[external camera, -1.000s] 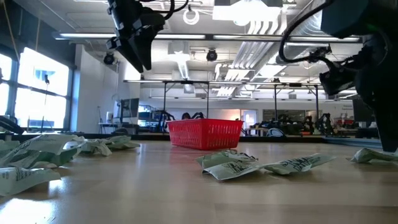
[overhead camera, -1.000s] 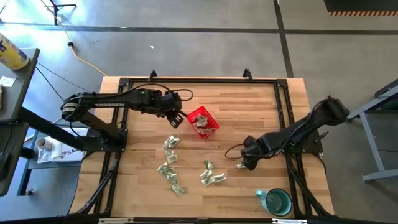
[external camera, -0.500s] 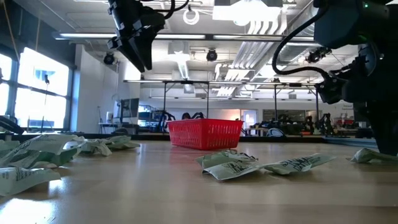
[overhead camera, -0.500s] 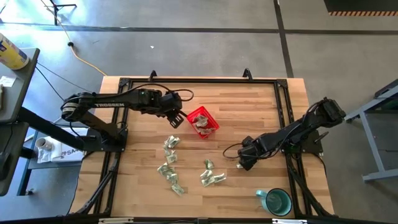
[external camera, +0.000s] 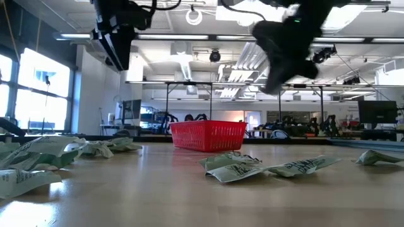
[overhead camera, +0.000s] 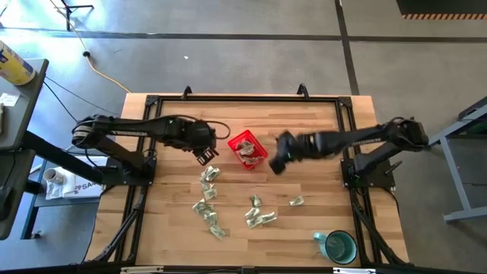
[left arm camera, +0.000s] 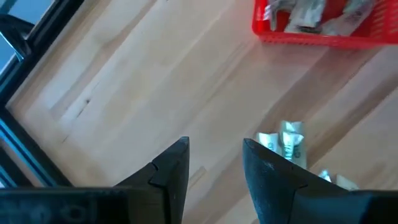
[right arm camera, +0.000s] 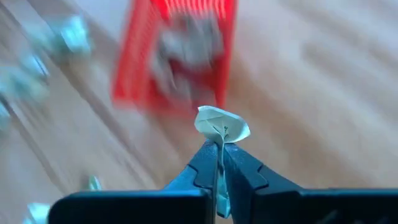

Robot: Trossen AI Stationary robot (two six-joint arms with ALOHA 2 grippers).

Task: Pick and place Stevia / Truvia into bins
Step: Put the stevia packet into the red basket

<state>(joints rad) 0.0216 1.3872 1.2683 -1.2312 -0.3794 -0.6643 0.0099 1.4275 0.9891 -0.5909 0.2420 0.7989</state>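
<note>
Packet pinched beside the red basket (overhead camera: 247, 149)

My right jaws (right arm camera: 219, 146) clenched a packet (right arm camera: 222, 124); my left jaws (left arm camera: 214, 163) hung parted opposite.

Counts: 1 red basket (overhead camera: 233, 141), 1 teal mug (overhead camera: 338, 246), 1 wooden table (overhead camera: 319, 122), 2 dark arms w/ 1 gripper ea.: left gripper (overhead camera: 207, 157) and right gripper (overhead camera: 275, 164), so 2 grippers, 2 fingers per gripper. Sweetener packets (overhead camera: 209, 175) loose on table: approx. 7 separate spots in high view, 4 on left arm's side, 3 toward the mug; some look like 2+ overlapping, so exact no. can't be told. Plus 1 packet (right arm camera: 222, 123) pinched in right gripper. Packets inside basket: several, at least 2–3, crumpled together, exact no. unclear.
</note>
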